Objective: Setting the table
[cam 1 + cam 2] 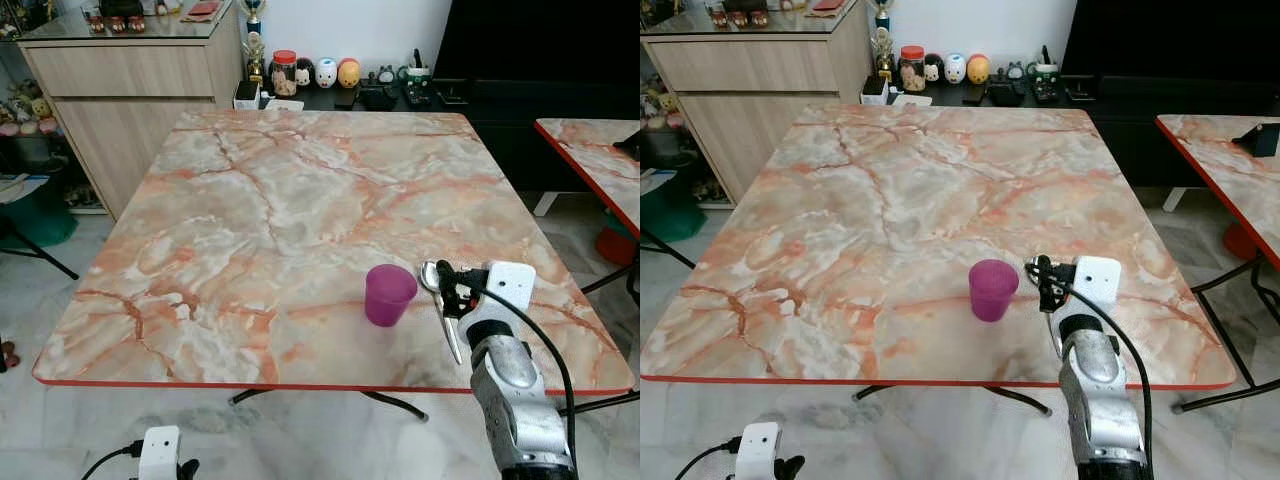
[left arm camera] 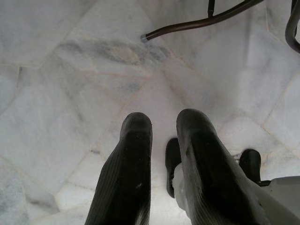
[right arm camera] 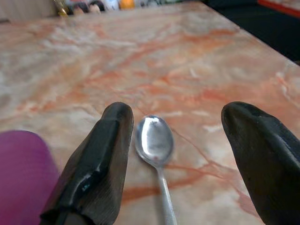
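A purple cup (image 1: 389, 294) stands upright on the marble table (image 1: 280, 210) near its front edge. Just right of it lies a metal spoon (image 1: 441, 308), bowl pointing away from me, handle toward the edge. My right gripper (image 1: 449, 288) hovers over the spoon, open, with the spoon (image 3: 155, 140) lying on the table between its two fingers (image 3: 101, 159) and nothing held. The cup (image 3: 23, 173) sits close beside one finger. My left arm hangs below the table; its gripper (image 2: 164, 129) points at the floor with a small gap between the fingers.
A wooden sideboard (image 1: 130, 90) stands at the back left. Jars and figurines (image 1: 320, 72) line a dark low shelf behind the table. A second marble table (image 1: 600, 160) stands to the right. Black table legs (image 2: 197, 21) cross the tiled floor.
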### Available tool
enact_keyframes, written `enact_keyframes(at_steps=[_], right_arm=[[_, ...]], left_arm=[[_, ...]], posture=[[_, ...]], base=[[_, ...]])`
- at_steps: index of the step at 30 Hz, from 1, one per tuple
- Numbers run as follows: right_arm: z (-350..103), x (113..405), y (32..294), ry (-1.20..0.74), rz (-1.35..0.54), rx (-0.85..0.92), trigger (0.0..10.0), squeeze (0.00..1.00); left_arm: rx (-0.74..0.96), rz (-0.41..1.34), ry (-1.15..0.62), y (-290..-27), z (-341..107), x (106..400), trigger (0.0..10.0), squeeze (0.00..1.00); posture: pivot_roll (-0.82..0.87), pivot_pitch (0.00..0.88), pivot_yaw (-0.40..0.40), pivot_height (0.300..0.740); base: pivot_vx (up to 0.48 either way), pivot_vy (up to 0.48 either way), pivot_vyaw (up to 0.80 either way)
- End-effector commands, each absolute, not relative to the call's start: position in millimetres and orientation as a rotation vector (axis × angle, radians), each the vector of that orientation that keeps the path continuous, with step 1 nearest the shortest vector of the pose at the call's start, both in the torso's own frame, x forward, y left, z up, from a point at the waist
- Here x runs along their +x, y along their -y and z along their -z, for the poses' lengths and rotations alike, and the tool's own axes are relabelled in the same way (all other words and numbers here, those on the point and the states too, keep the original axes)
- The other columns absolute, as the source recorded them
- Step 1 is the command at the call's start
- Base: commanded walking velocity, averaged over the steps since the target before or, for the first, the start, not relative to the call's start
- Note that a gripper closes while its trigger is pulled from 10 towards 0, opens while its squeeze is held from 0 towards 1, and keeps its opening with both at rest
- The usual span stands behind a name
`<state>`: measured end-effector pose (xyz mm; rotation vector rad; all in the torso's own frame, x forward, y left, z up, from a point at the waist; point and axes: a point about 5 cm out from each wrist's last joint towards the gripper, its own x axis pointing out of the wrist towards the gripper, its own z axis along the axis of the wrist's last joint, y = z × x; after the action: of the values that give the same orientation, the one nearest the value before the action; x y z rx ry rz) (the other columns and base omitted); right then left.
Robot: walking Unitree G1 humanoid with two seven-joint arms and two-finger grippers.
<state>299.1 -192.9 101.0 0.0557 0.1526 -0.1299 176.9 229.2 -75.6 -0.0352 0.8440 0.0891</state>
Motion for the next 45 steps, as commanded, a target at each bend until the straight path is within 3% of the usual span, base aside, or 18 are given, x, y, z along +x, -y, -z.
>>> enact_keyframes(at_steps=[1,9,20,36,45], right_arm=[[-97.4,301.0,199.3,-0.183,0.152,0.066,10.0,0.00],[-86.8,314.9,202.7,-0.226,0.132,0.097,10.0,0.00],[-78.2,330.9,186.3,-0.261,0.028,0.147,10.0,0.00],[-61.3,327.9,185.0,-0.332,0.021,0.118,10.0,0.00],[-54.3,324.9,184.7,-0.368,0.055,0.111,10.0,0.00]], left_arm=[[-0.048,-0.097,-0.854,-228.5,77.0,174.8,10.0,0.00],[-0.050,-0.090,-0.858,-226.0,77.6,175.1,10.0,0.00],[-0.050,-0.088,-0.864,-224.5,78.6,173.9,10.0,0.00],[-0.050,-0.088,-0.888,-224.3,81.5,168.1,10.0,0.00],[-0.050,-0.105,-0.910,-237.1,82.1,159.9,10.0,0.00]], posture=[[0.04,0.000,-0.022,0.740],[0.04,0.000,-0.021,0.740],[0.04,0.000,-0.025,0.740],[0.04,0.000,-0.025,0.740],[0.04,0.000,-0.027,0.740]], base=[[0.000,0.000,0.00],[0.000,0.000,0.00],[0.000,0.000,0.00],[0.000,0.000,0.00],[0.000,0.000,0.00]])
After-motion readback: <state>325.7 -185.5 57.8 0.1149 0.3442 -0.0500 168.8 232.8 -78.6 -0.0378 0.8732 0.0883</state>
